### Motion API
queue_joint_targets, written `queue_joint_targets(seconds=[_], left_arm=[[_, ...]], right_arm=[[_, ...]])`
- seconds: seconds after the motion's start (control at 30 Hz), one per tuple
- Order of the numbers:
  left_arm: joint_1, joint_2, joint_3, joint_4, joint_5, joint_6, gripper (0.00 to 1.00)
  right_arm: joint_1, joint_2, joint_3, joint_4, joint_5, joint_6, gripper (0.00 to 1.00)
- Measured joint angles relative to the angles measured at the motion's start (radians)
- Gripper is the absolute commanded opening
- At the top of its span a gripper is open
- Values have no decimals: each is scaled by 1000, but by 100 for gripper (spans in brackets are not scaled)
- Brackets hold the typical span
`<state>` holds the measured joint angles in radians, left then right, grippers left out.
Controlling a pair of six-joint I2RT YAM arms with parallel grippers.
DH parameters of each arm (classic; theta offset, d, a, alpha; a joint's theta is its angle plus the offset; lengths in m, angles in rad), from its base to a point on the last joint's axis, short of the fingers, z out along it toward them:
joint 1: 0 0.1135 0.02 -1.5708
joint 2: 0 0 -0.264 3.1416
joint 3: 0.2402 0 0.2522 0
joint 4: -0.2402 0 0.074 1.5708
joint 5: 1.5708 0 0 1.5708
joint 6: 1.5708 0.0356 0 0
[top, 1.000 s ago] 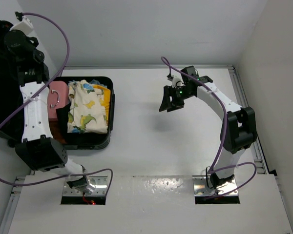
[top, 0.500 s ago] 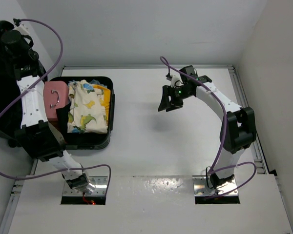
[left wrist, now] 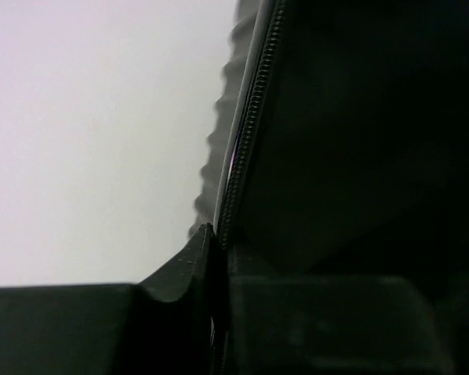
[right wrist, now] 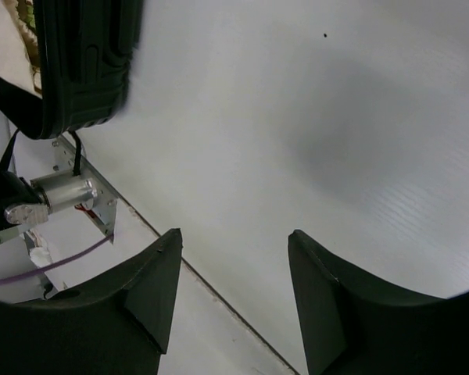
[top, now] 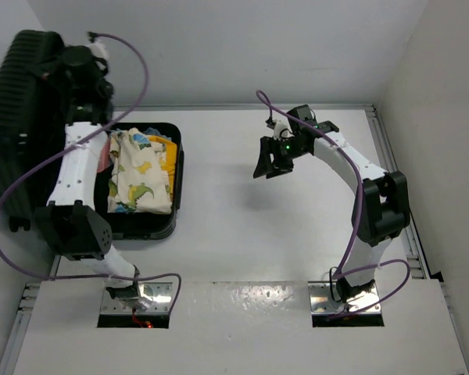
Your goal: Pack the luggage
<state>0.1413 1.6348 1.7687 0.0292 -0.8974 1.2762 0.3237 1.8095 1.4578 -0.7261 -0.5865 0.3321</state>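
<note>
Top view: luggage is at the left edge of the frame, open. Ribbed black lid stands raised at upper left, base shell lies flat on the white table at left-centre. Base holds a dinosaur-print cloth, something yellow beside it, and a bit of pink mostly hidden by the arm.

Left gripper is up at the lid's top edge. In the left wrist view the fingers are pressed together on the lid rim, pinching it right at the zipper; dark lining fills the right of the frame.

Right gripper hangs over bare table at upper centre-right, well apart from the luggage. Right wrist view: fingers spread, nothing between them; a luggage corner sits at upper left.
</note>
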Motion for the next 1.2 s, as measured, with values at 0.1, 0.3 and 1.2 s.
queue_joint_targets(seconds=[0.1,0.3,1.2], left_arm=[[-199,-39,-74,-19,-23,-42,77],[-744,-3,-137,-97,16,-235,99],[202,-190,39,-920,514,-1104,76]], right_arm=[[0,0,0,0,0,0,57],[0,0,-4,0,0,-8,58],[36,-10,16,61,-12,-60,52]])
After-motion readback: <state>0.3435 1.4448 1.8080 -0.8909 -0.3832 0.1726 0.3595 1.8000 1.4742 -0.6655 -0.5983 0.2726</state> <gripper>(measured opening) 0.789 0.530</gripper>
